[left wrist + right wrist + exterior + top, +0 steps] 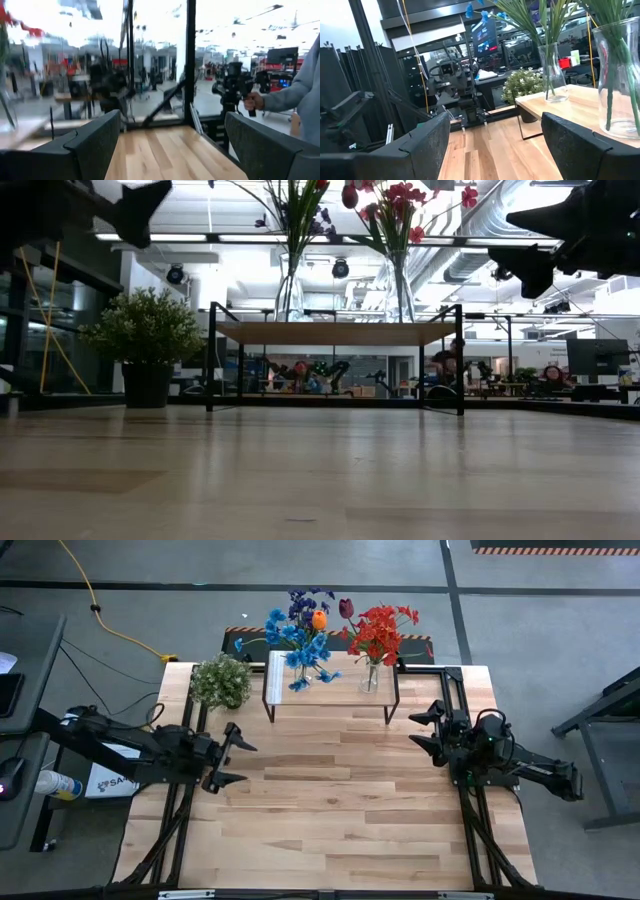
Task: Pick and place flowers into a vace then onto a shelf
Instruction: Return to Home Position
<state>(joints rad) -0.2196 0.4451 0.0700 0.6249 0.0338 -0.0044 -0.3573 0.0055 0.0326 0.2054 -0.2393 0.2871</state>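
Observation:
Two clear glass vases stand on the shelf (340, 692), a low riser with a light wood top and black legs at the table's far middle. The left vase (300, 676) holds blue, purple and orange flowers (300, 632). The right vase (370, 676) holds red and dark maroon flowers (380, 630). Both vases show in the right wrist view (552, 75) (620, 80). My left gripper (236, 755) is open and empty at the table's left. My right gripper (426, 730) is open and empty at the table's right.
A bushy pale-green potted plant (222, 682) stands on the table left of the shelf. Black frame bars run along the table's left and right edges (470, 810). A person's arm and hand (280, 97) show in the room beyond the table.

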